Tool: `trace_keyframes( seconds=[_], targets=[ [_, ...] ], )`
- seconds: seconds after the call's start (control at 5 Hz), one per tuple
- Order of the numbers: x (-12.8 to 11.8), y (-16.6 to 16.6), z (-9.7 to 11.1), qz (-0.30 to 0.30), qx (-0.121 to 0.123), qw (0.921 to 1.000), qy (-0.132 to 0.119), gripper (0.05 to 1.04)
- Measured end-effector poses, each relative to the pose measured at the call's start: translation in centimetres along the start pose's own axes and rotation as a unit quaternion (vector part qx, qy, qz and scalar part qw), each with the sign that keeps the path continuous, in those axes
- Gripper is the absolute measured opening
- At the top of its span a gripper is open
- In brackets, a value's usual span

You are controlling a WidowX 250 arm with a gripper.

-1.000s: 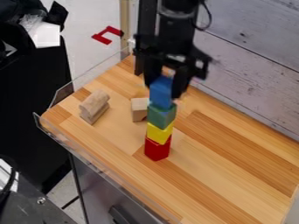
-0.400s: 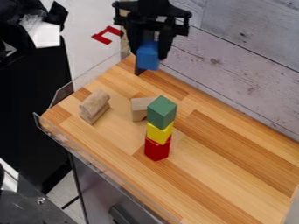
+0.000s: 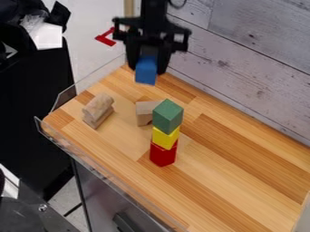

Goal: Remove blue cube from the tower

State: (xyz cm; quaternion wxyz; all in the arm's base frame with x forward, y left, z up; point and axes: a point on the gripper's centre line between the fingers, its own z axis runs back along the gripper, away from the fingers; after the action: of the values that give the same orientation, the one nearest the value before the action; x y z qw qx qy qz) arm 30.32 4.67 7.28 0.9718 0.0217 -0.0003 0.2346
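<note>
Above the wooden counter, I have the black gripper pinching the smooth blue cube between its two fingers, apart from the tower. The tower is a sharp-edged green cube on a yellow block on a red block. Pale, grained wooden blocks, one angular, one rounded on top, lie near it.
</note>
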Motion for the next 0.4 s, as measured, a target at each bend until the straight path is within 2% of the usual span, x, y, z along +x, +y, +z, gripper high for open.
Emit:
trace_keyframes(
  seconds=[0.2,0.4],
  targets=[
    [-0.1,-0.61,-1.4,-0.003,-0.002,0.9999,0.015,0.566],
    [0.22,-0.83,-1.59,0.008,-0.026,0.9996,0.006,0.565]
  ],
)
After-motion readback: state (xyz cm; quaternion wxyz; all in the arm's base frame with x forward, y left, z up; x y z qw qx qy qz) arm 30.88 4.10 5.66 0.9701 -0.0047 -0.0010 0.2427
